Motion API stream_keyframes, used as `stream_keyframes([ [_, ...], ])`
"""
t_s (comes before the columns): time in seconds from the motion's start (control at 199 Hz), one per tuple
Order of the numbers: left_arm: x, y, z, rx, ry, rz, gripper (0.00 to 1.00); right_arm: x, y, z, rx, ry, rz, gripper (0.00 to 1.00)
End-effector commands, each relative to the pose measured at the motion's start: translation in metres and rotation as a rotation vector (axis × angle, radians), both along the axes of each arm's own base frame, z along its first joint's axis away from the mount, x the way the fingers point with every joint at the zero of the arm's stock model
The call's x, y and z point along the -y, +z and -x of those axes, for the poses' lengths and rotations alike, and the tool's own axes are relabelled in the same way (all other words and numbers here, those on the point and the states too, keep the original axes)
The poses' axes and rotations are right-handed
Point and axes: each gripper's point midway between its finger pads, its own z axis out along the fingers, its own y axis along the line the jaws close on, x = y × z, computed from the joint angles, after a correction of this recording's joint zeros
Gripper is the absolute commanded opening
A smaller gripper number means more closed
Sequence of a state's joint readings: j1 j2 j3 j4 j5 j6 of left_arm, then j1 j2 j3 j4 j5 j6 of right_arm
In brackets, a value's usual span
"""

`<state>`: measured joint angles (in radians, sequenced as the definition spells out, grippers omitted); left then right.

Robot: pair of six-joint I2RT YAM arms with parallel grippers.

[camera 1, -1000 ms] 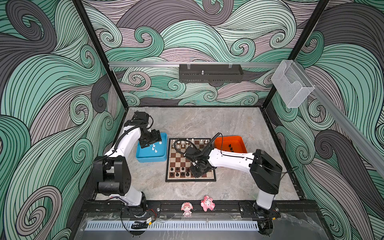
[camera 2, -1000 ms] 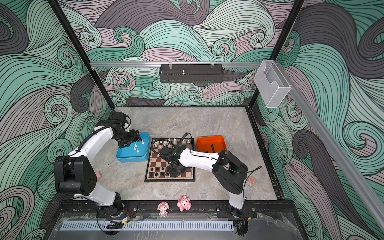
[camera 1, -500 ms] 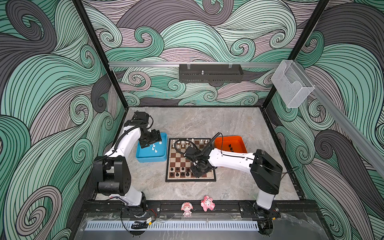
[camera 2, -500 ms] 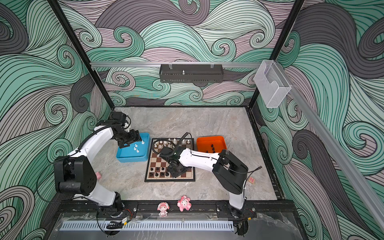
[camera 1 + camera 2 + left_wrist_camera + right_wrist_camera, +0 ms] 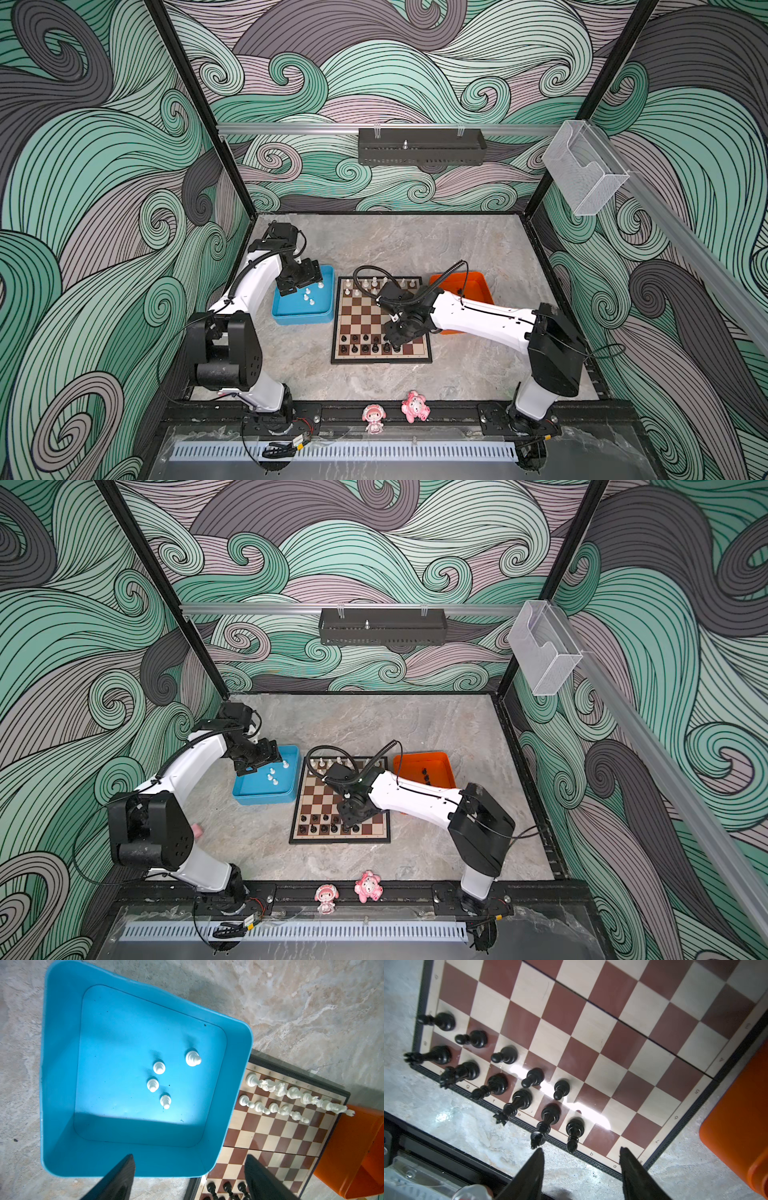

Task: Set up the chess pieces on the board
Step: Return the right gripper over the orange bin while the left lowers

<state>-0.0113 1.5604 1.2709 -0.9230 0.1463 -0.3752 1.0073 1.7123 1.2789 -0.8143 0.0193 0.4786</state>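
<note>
Rows of glossy black chess pieces (image 5: 521, 1099) upright at one edge of the brown-and-cream board (image 5: 591, 1022); left and right jaws apart.

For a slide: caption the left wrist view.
Open left gripper above blue tray holding four white chessmen, board beside it.

Coordinate letters and digits — board (image 5: 591, 1022) margin

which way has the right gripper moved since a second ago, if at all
Up. In a top view the right gripper has also shifted a little toward the far side of the board, near the right end of the black pieces.
</note>
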Motion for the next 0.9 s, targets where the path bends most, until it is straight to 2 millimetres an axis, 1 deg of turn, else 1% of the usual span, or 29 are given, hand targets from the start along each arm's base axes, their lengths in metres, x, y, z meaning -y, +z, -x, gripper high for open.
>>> stream_keyframes([
  [0.0,-0.01,0.013,-0.005,0.019,0.017,-0.042,0.86,0.012,0.027,-0.013,0.028,-0.038,-0.043,0.68],
  [0.151,-0.015,0.015,-0.005,0.018,0.033,-0.051,0.86,0.031,0.055,-0.041,0.08,-0.098,-0.104,0.89],
  [0.171,-0.015,0.015,-0.005,0.016,0.036,-0.051,0.86,0.034,0.059,-0.045,0.092,-0.106,-0.108,0.95],
  [0.176,-0.015,0.015,-0.005,0.016,0.036,-0.05,0.88,0.035,0.06,-0.046,0.095,-0.109,-0.11,0.96],
  [0.191,-0.015,0.015,-0.005,0.017,0.039,-0.05,0.96,0.037,0.062,-0.049,0.101,-0.117,-0.114,0.99],
  [0.211,-0.016,0.016,-0.005,0.017,0.041,-0.047,0.99,0.041,0.065,-0.053,0.107,-0.127,-0.121,0.99],
  [0.287,-0.017,0.015,-0.004,0.01,0.049,-0.044,0.99,0.055,0.077,-0.068,0.124,-0.178,-0.151,0.99],
  [0.362,-0.018,0.015,-0.003,0.007,0.058,-0.046,0.99,0.075,0.085,-0.084,0.149,-0.23,-0.163,0.99],
  [0.422,-0.02,0.016,-0.003,0.005,0.062,-0.048,0.99,0.09,0.089,-0.095,0.152,-0.273,-0.176,0.99],
  [0.518,-0.023,0.012,0.0,-0.017,0.069,-0.055,0.99,0.112,0.09,-0.105,0.149,-0.328,-0.188,0.99],
  [0.598,-0.025,0.007,0.001,-0.033,0.074,-0.064,0.99,0.125,0.086,-0.109,0.138,-0.359,-0.185,0.99],
  [0.9,-0.03,-0.017,0.008,-0.087,0.084,-0.087,0.98,0.152,0.071,-0.106,0.112,-0.456,-0.179,0.99],
])
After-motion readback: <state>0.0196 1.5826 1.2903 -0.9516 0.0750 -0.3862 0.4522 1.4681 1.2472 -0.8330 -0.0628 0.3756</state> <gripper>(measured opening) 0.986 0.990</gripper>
